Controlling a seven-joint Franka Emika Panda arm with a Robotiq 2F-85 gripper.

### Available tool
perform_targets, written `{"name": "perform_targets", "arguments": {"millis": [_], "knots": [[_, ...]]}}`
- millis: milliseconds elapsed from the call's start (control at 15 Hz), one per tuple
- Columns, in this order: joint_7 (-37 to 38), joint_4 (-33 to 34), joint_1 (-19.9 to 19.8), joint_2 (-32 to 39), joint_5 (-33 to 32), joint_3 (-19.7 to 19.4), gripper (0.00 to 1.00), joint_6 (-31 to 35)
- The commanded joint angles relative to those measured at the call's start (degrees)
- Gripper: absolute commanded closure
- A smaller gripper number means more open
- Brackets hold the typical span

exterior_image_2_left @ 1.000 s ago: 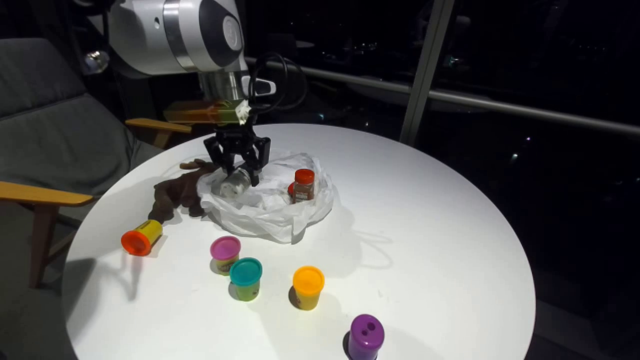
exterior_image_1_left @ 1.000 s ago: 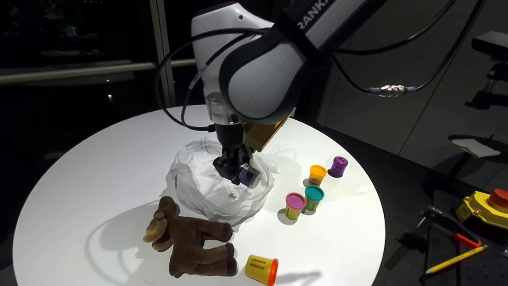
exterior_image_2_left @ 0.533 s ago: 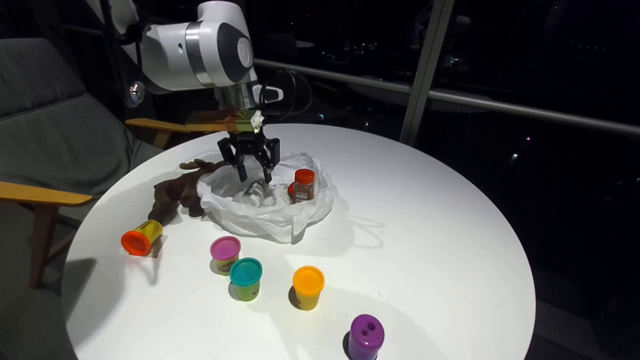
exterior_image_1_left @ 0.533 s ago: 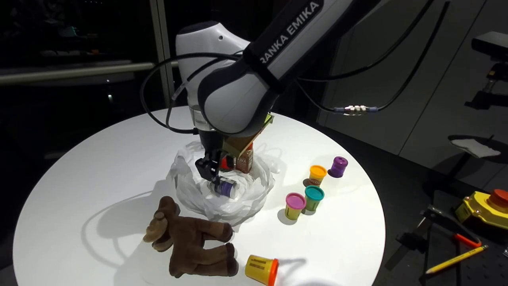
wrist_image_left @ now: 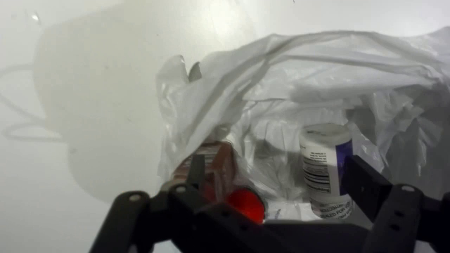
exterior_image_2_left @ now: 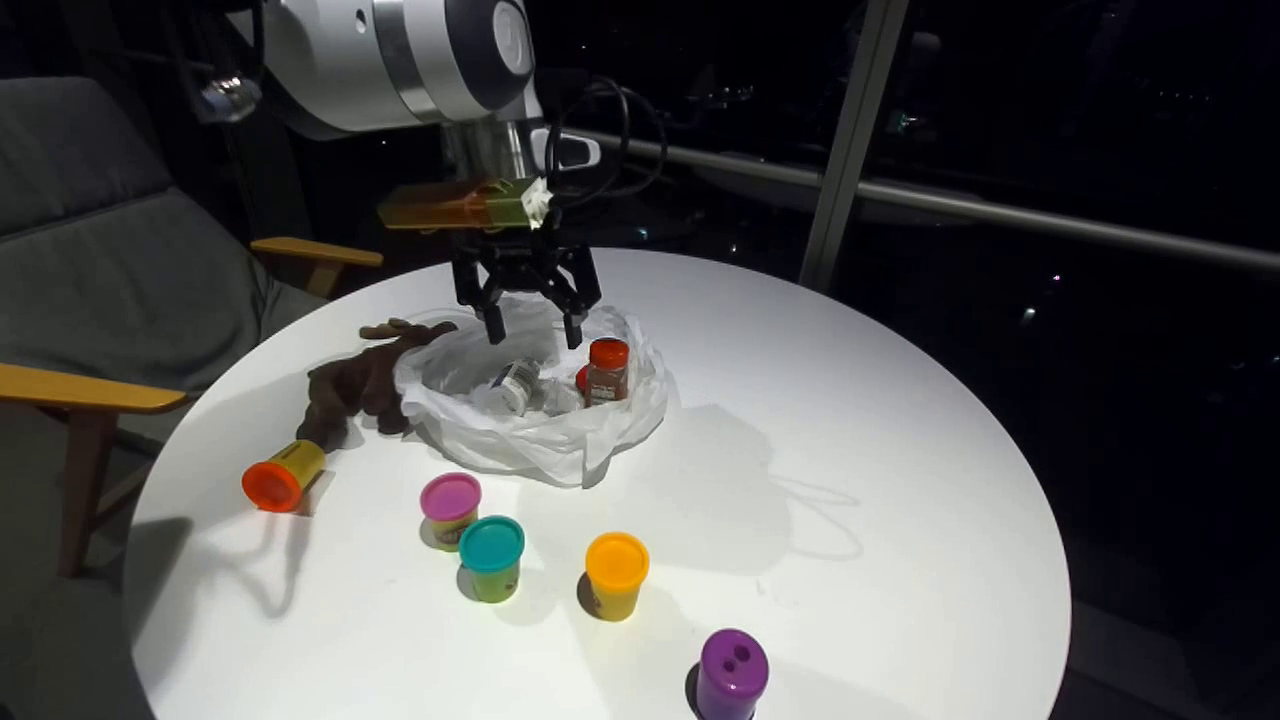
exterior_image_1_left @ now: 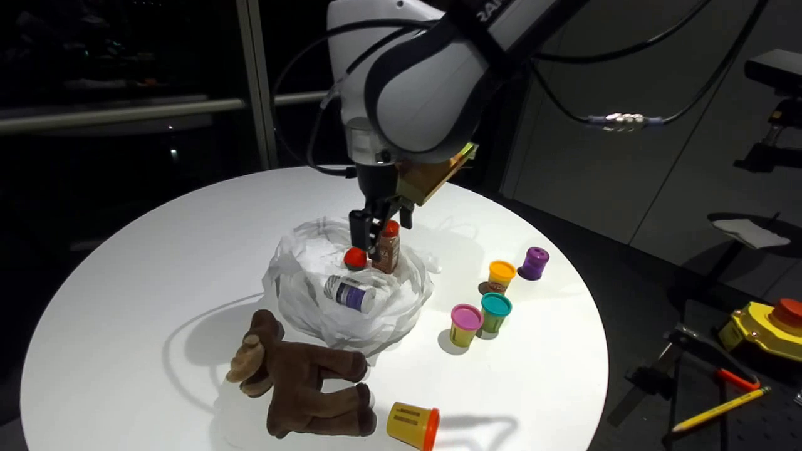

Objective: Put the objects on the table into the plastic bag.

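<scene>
My gripper point(exterior_image_2_left: 534, 332) hovers open above the plastic bag point(exterior_image_1_left: 351, 332), nothing between its fingers. Inside the crinkled bag, a white bottle with a purple label point(exterior_image_1_left: 349, 293) lies on its side near a red-capped brown bottle point(exterior_image_2_left: 607, 375) and a round red-topped thing point(exterior_image_1_left: 355, 259). On the white table point(exterior_image_1_left: 125, 300), the brown plush animal point(exterior_image_1_left: 294, 388) lies beside the bag. A yellow cup with an orange lid point(exterior_image_1_left: 410, 424) is tipped over. Standing upright are a pink-lidded cup point(exterior_image_1_left: 465, 326), a teal-lidded cup point(exterior_image_1_left: 495, 313), an orange-lidded cup point(exterior_image_2_left: 616, 575) and a purple bottle point(exterior_image_2_left: 732, 675).
Near the table's left side in an exterior view stands a grey armchair point(exterior_image_2_left: 80, 230) with wooden armrests. Beyond the table edge, a yellow box with a red button point(exterior_image_1_left: 767, 329) and a pencil point(exterior_image_1_left: 720, 409) rest on a dark surface.
One second ago my gripper held the white and purple bottle over the bag. It came lower and let go; the bottle lies in the bag. The gripper has since opened wider and risen.
</scene>
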Motion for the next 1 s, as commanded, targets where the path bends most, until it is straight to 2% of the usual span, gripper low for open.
{"name": "perform_targets", "arguments": {"millis": [0,133,200,467,733,933], "knots": [[0.16,-14.20,-2.27,-11.89,-1.40,-1.70,0.01,1.56],[-2.17,-19.61,-5.61,-15.61,-0.26,-2.08,0.00,3.11],[-5.84,-22.09,-8.22,-16.89,0.83,-1.70,0.00,4.45],[-12.59,-23.11,-15.09,-13.99,3.80,-2.03,0.00,7.75],[-14.80,-20.97,-17.80,-8.35,5.83,-1.14,0.00,8.67],[-14.55,-19.88,-17.17,-4.47,6.37,-0.39,0.00,9.96]]}}
